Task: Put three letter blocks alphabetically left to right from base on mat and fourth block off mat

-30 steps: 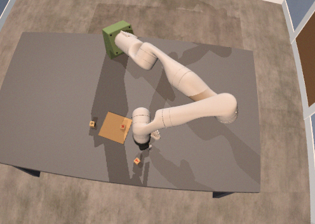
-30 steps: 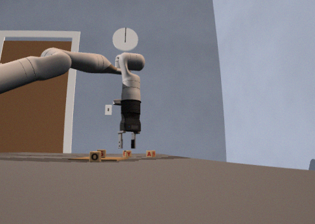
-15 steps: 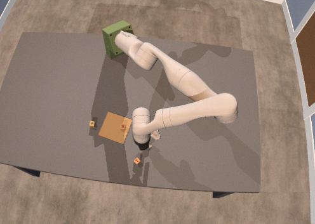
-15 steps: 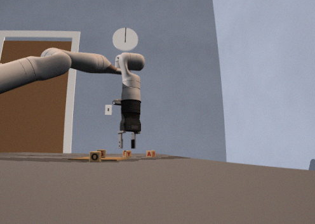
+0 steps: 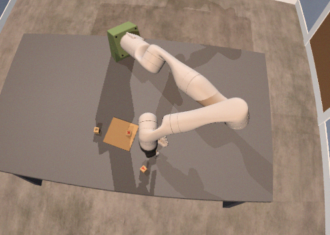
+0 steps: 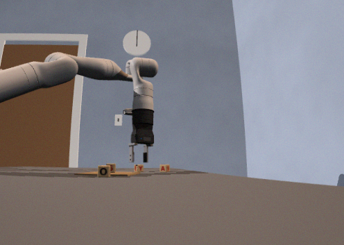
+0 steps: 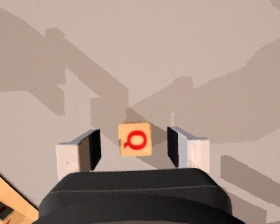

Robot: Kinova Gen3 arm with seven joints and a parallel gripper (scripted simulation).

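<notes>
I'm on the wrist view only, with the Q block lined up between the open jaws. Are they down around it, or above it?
Observer: Above it. The exterior view shows the jaws ending higher than the Q block.
Operator: I only get a corner of the mat. Anything past its far side?
Observer: One block lies on the table off the mat, on the side away from the Q block.
Operator: Any other block off it?
Observer: Yes, a block with a red letter on top.
</notes>
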